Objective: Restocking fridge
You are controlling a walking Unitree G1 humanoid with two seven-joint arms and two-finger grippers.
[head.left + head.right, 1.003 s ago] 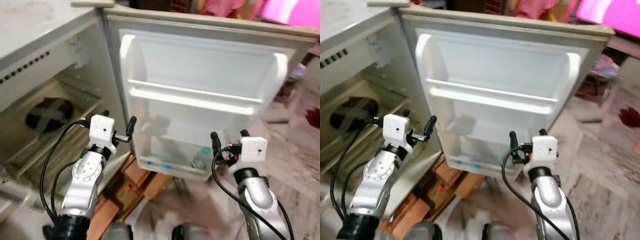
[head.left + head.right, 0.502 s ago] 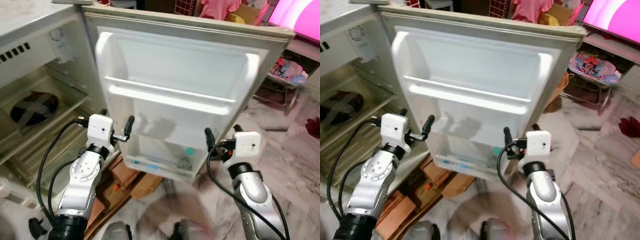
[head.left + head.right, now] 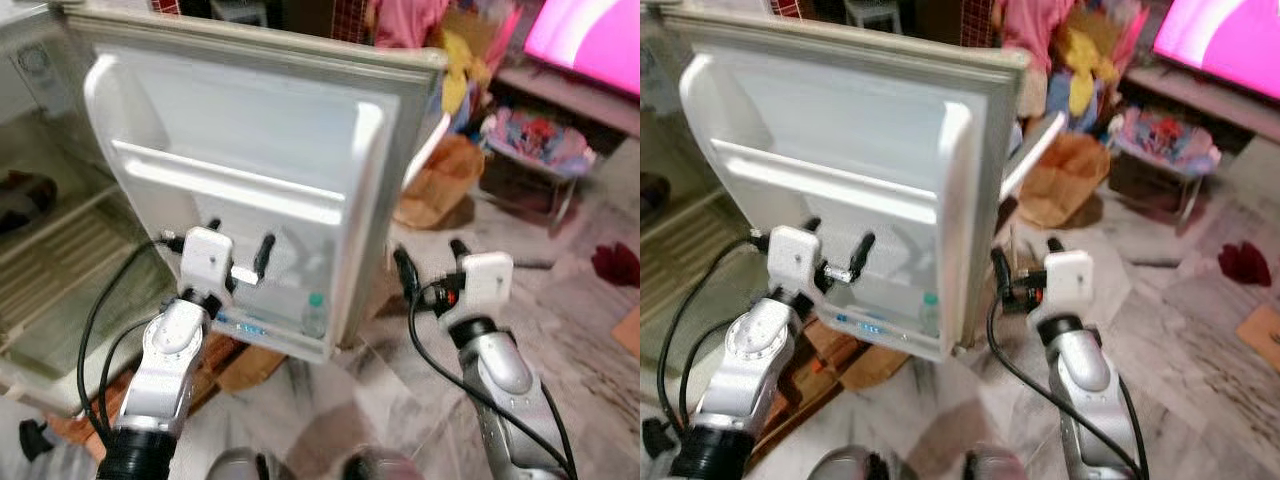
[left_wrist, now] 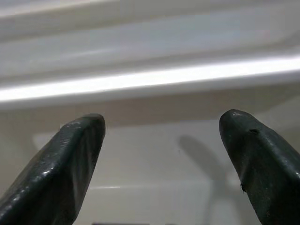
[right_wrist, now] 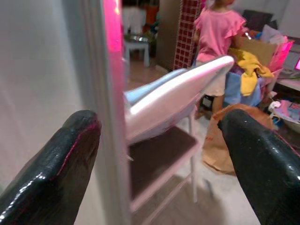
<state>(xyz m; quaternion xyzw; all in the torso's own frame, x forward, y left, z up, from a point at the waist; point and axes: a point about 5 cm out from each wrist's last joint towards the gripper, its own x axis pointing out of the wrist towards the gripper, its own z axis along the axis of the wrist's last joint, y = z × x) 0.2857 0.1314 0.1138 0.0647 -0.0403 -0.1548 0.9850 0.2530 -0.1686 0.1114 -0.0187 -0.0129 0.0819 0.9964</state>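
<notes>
White plastic lines the inside of the open fridge door (image 3: 240, 130), which stands swung out ahead of the robot in the left eye view. A bottle (image 3: 314, 314) with a teal cap stands upright in the door's lowest shelf (image 3: 270, 330), toward its outer end. The fridge body (image 3: 50, 260) lies open at the left, wire shelf visible. The left gripper (image 3: 238, 240) is raised in front of the door's lower half, fingers spread apart, holding nothing. The right gripper (image 3: 430, 258) is raised just beyond the door's outer edge, over the marble floor (image 3: 580, 330), fingers spread, holding nothing.

Right eye view: same layout. A brown paper bag (image 3: 1060, 180) sits on the floor behind the door. A pink-lit screen (image 3: 1230, 45) is at the upper right.

Left wrist view: two black fingers (image 4: 70, 164) well apart, nothing between them; the white door liner and a bright shelf rail (image 4: 150, 79) lie beyond.

Right wrist view: fingers (image 5: 56, 164) released, wide gap. The door's edge (image 5: 103, 93) stands close beside one finger. A chair (image 5: 173, 117) is behind it, then a person in a pink top (image 5: 220, 33), partly seen, with yellow cloth (image 5: 251, 65) nearby.
</notes>
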